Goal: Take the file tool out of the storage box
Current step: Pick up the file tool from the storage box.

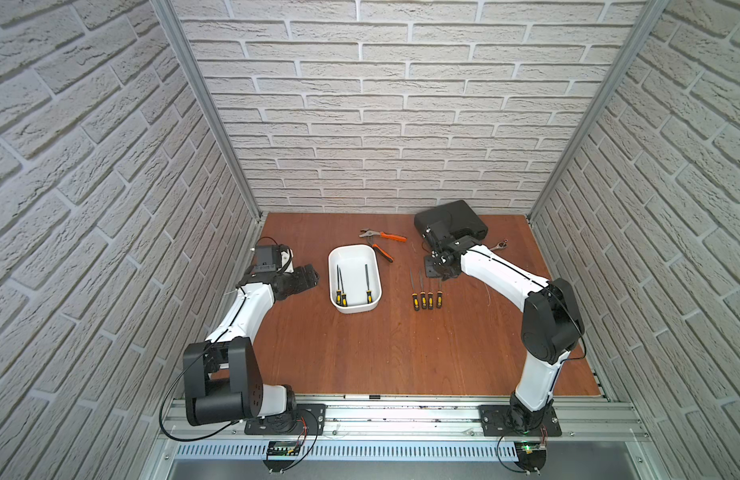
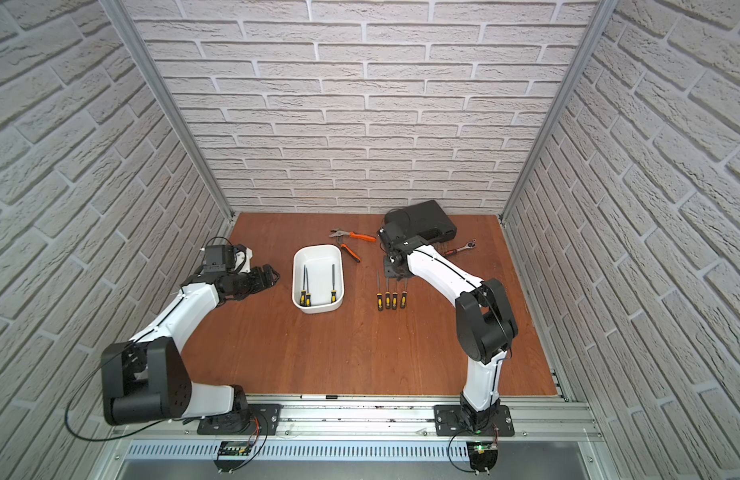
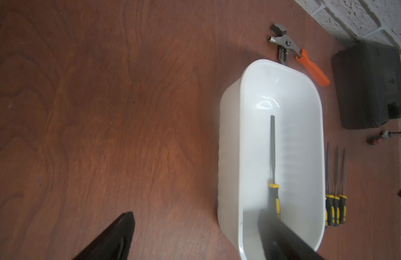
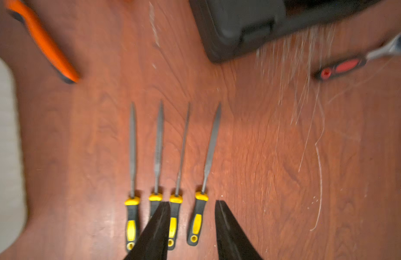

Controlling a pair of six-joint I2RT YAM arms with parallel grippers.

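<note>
Right wrist view, right gripper (image 4: 192, 202) jaws parted astride rightmost file (image 4: 212, 146) handle, left gripper (image 3: 196, 213) spread wide, empty.

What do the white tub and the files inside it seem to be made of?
White rectangular storage tub: probably glossy plastic; light glints on its smooth, slightly translucent wall. Files: dull grey blades, likely steel; black-and-yellow handles, perhaps rubbery plastic.
</note>
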